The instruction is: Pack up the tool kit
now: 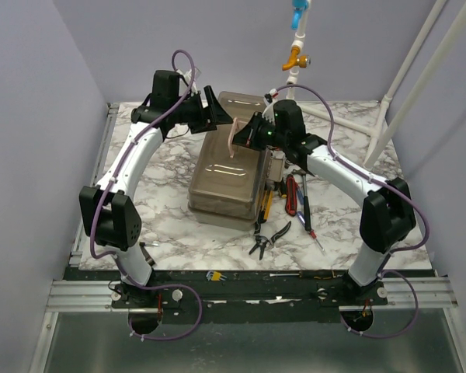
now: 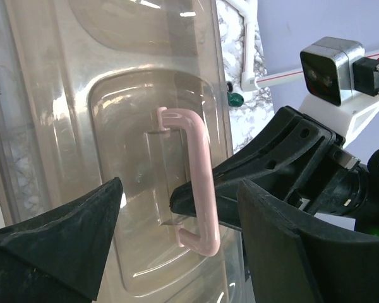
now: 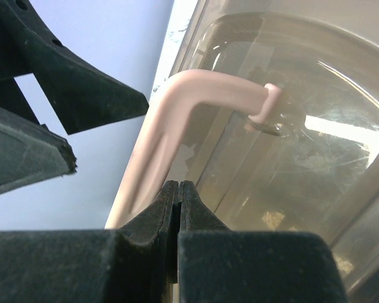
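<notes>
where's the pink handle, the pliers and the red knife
pink handle (image 2: 201, 170), left wrist view, middle of its long bar
pliers (image 1: 267, 238), top external view, near the pivot
red knife (image 1: 290, 196), top external view, middle of its red body

The shut right gripper (image 3: 178, 189) and spread left gripper (image 1: 221, 115) crowd the pink handle (image 2: 199, 158); pliers (image 1: 268, 237) and a red knife (image 1: 291, 194) clutter the toolbox (image 1: 225, 183) on its right, with open marble tabletop (image 1: 163, 225) on its left.

Overhead view wide; wrist views close (sharing handle (image 2: 199, 158)).
</notes>
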